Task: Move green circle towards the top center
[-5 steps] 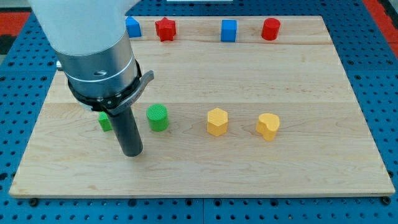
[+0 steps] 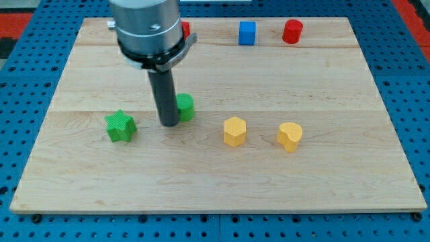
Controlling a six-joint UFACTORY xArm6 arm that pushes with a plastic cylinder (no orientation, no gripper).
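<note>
Green circle (image 2: 185,106) sits left of the frame's centre on the wooden board (image 2: 349,168), partly hidden behind the rod, so only its right portion shows. Largest in view is the arm's grey housing (image 2: 148,30) at the upper left of centre, covering part of a red block (image 2: 185,28) on the top edge. From it the dark rod drops to my tip (image 2: 168,125), which stands at the circle's left and slightly lower side, seemingly touching it, though the overlap makes contact hard to confirm. No jaws exist here (just a bare rod), so nothing is grasped; it can only push.

Other pieces: a green star (image 2: 120,127) lies to the left of my tip, a yellow hexagon (image 2: 234,131) and a yellow heart-like block (image 2: 289,136) to the lower right, a blue cube (image 2: 248,33) and a red cylinder (image 2: 292,31) along the top right.

Risk, as I judge it: pushing from this left-hand side would send the circle rightward instead of up, or the round block could slip off the rod. Getting beneath it first seems wiser.
</note>
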